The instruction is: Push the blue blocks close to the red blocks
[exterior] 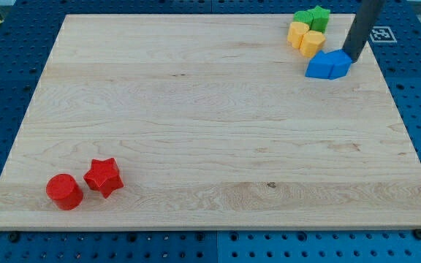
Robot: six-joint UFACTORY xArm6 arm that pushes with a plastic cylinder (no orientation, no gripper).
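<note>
Two blue blocks sit touching each other at the view's top right: a blue triangular block and a blue block of unclear shape to its right. My tip stands right against the right-hand blue block's right side. A red cylinder and a red star lie side by side at the view's bottom left, far from the blue blocks.
Just above the blue blocks stand two yellow blocks and two green blocks, one a star. The wooden board lies on a blue pegboard table. A fiducial marker sits off the board's top right corner.
</note>
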